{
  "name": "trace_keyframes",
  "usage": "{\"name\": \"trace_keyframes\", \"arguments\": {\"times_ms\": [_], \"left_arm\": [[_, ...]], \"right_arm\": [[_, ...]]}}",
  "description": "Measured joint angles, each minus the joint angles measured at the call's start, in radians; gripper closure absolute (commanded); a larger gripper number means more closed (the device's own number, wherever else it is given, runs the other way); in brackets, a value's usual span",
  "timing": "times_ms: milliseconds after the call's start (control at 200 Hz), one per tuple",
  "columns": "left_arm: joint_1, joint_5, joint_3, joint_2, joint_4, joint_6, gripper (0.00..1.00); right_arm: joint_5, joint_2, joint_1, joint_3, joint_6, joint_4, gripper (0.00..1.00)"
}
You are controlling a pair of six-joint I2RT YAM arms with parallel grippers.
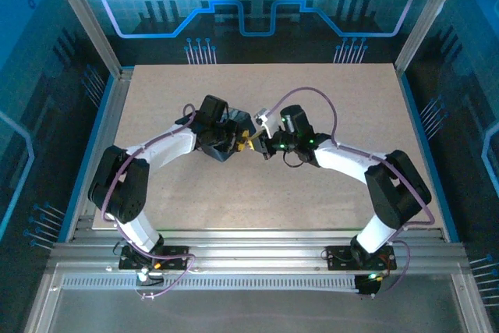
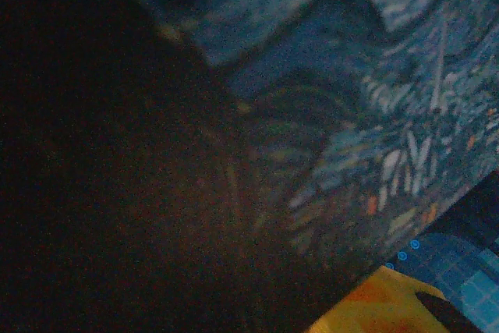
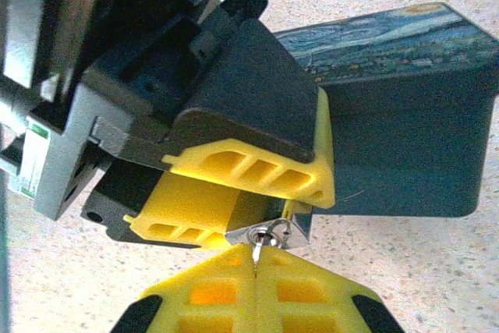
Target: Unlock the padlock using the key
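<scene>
Speckled tabletop (image 3: pixel 437 271) underlies the work. Right gripper (image 3: pixel 256 271), fingers pressed together, pinches the key (image 3: pixel 256 249), apparently seated in the padlock (image 3: pixel 296 228). Left gripper (image 3: pixel 281 216), nearly closed, appears to clamp the padlock before the box (image 3: pixel 405 138). Rotate about the key axis; avoid side load.

Bare desk (image 1: pixel 327 193) open around us, left gripper (image 3: pixel 300 204) and right gripper (image 3: pixel 256 267) bridged by the padlock (image 3: pixel 269 233) and the key (image 3: pixel 256 249), box (image 3: pixel 405 154) crowding our left.
</scene>
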Motion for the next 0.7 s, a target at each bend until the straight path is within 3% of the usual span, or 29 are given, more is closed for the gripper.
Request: {"name": "trace_keyframes", "arguments": {"times_ms": [70,215,275,550,700], "left_arm": [[0.000,0.000,-0.001,0.000,-0.010,0.000,1.00],[0.000,-0.002,-0.001,0.000,0.039,-0.004,1.00],[0.000,-0.002,-0.001,0.000,0.048,-0.004,1.00],[0.010,-0.002,-0.002,-0.002,0.059,-0.004,1.00],[0.015,0.000,-0.002,-0.002,0.060,-0.003,1.00]], "right_arm": [[0.033,-0.014,0.018,-0.002,-0.042,-0.008,1.00],[-0.014,-0.024,0.079,-0.002,-0.072,-0.024,1.00],[-0.037,-0.024,0.084,-0.005,-0.068,-0.026,0.95],[-0.122,-0.059,-0.047,-0.027,0.056,-0.032,0.72],[-0.130,-0.161,-0.066,-0.026,-0.040,-0.109,0.68]]}}
